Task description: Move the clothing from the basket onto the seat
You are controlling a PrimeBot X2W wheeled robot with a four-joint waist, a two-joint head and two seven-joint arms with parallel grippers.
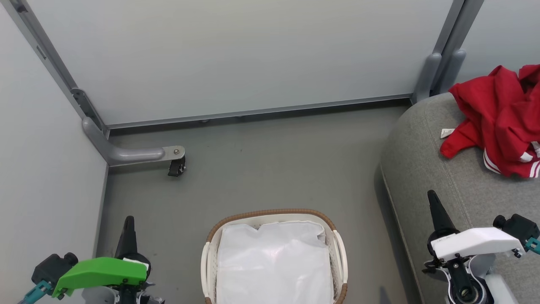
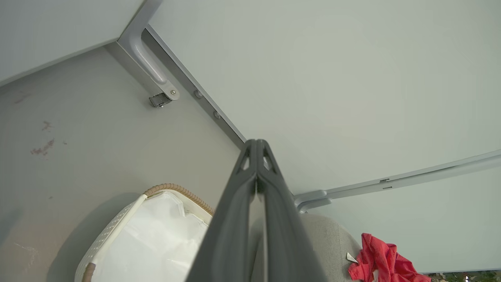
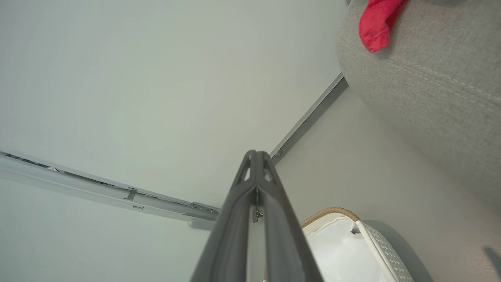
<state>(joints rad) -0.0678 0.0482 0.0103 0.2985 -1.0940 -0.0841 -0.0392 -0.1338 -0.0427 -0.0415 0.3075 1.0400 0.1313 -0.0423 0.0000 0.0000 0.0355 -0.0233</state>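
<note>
Both pairs of fingers are pressed shut with nothing gripped, and the clothing [image 1: 502, 118] is heaped on the seat [image 1: 438, 177].
The left fingers [image 1: 128, 236] are held low to the left of the basket [image 1: 270, 213], apart from it. The right fingers [image 1: 437, 211] are held over the near edge of the seat, well apart from the red garments. A white liner [image 1: 274, 261] is seen inside the basket, which is stood on the grey floor [image 1: 274, 160] beside the seat.
</note>
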